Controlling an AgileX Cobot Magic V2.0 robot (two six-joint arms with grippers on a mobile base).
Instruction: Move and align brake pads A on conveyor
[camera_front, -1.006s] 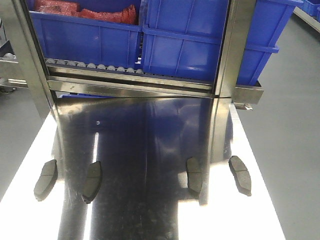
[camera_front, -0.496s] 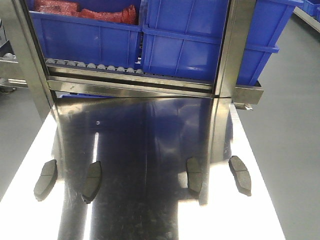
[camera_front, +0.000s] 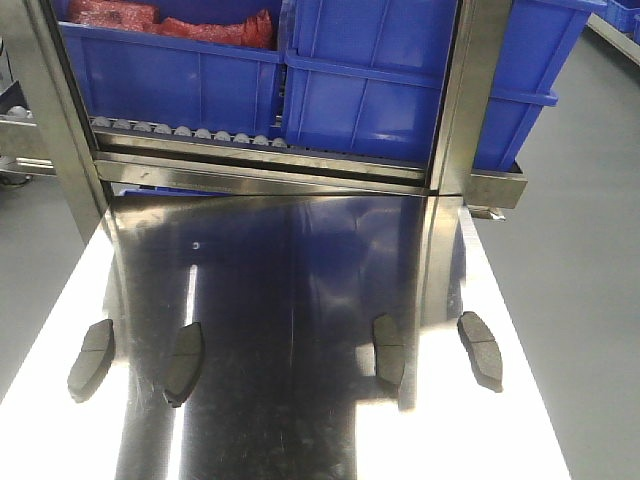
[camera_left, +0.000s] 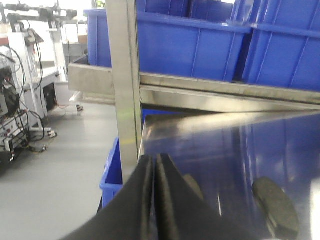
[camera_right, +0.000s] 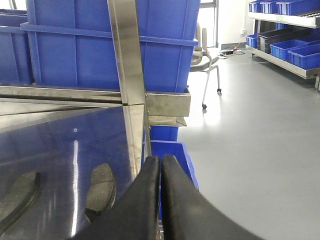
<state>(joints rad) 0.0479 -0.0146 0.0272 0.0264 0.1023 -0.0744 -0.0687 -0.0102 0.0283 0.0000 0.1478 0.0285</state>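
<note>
Your left tool (camera_left: 154, 167) and right tool (camera_right: 160, 165) are pinched closed, holding nothing, so grab those stiff, probably hefty brake pads (camera_front: 388, 352) at 6 o'clock across the narrow width.

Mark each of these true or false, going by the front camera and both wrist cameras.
1. Four grey-brown curved brake pads lie on the shiny steel table. True.
2. The left gripper holds one pad. False: its black fingers are shut together with nothing between them.
3. Blue plastic bins sit on the steel rack behind the table. True.
4. The right gripper is wide open. False: its fingers are shut and it is empty.
5. The pads are stacked in one pile. False: they lie apart in a loose row, two at the left and two at the right.
</note>
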